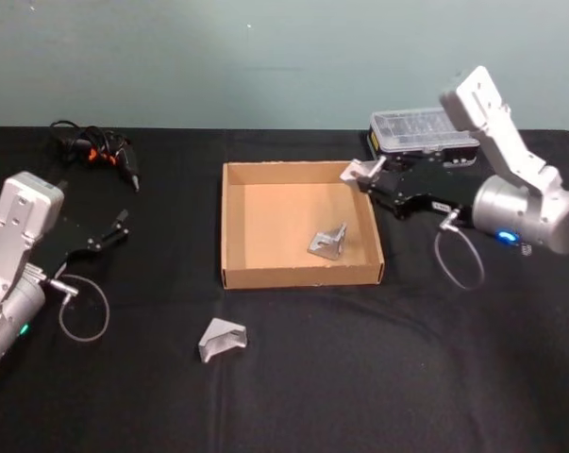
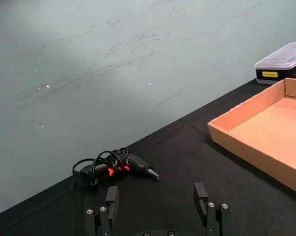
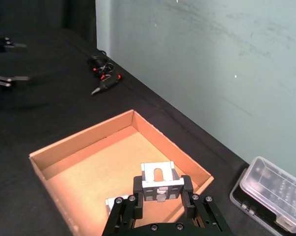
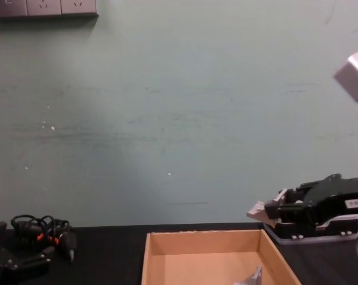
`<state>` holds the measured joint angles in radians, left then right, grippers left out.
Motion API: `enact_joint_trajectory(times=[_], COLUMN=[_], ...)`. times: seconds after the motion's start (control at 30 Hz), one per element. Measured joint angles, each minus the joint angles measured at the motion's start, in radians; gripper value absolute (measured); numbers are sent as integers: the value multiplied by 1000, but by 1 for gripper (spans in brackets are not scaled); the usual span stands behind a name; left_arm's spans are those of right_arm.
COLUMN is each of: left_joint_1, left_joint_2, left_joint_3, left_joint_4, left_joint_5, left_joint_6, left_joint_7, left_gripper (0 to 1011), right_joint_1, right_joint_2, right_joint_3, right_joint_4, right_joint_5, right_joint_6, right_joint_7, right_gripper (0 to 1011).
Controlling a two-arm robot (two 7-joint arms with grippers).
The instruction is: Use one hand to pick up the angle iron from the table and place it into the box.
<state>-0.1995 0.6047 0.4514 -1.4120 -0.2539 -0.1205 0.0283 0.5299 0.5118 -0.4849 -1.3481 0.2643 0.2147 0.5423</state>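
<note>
**Desk:** What's closest to you?

**Me:** Nearest me, one angle iron (image 1: pixel 222 340) lies on the black bench (image 1: pixel 407 377), just in front of the box (image 1: pixel 301 276). My left gripper (image 1: pixel 122 226) sits low at the left, well apart from it, jaws spread and holding nothing.

**Desk:** And inside the box?

**Me:** I see a second angle iron (image 1: pixel 328 242) on the cardboard floor, towards the right wall.

**Desk:** The right arm?

**Me:** My right gripper (image 1: pixel 364 175) hangs above the box's far right corner. Its jaws are pinching a third angle iron (image 3: pixel 161 178) by its sides, clear of the cardboard.

**Desk:** Anything behind that?

**Me:** A clear-lidded plastic case (image 1: pixel 421 132) sits just past that gripper, by the wall. Far left there's a black cable tangle (image 1: pixel 95 151) with orange bits.
</note>
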Motion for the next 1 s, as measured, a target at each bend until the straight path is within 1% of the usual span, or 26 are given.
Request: enact_joint_trajectory(times=[0.1, 0.13, 0.2, 0.23, 0.43, 0.7, 0.73, 0.87, 1.0], left_joint_1=[0, 0, 0, 0, 0, 0, 0, 0, 0], left_joint_2=[0, 0, 0, 0, 0, 0, 0, 0, 0], left_joint_3=[0, 0, 0, 0, 0, 0, 0, 0, 0], left_joint_4=[0, 0, 0, 0, 0, 0, 0, 0, 0], left_joint_5=[0, 0, 0, 0, 0, 0, 0, 0, 0], left_joint_6=[0, 0, 0, 0, 0, 0, 0, 0, 0], left_joint_7=[0, 0, 0, 0, 0, 0, 0, 0, 0], left_gripper=[1000, 1000, 1000, 1000, 1000, 1000, 1000, 1000, 1000], right_joint_1=[29, 47, 63, 81, 139, 199, 199, 221, 234], right_joint_2=[-24, -40, -54, -69, -117, -158, -158, -174, -185], right_joint_3=[-11, -16, -22, -27, -47, -88, -88, -105, -113], right_joint_4=[47, 78, 106, 137, 239, 336, 336, 380, 412], right_joint_5=[-8, -13, -18, -22, -37, -72, -72, -92, -105], right_joint_6=[8, 13, 18, 21, 25, 16, 16, 10, 5], right_joint_7=[2, 2, 3, 4, 23, 61, 61, 74, 81], right_gripper=[447, 447, 448, 448, 447, 448, 448, 448, 448])
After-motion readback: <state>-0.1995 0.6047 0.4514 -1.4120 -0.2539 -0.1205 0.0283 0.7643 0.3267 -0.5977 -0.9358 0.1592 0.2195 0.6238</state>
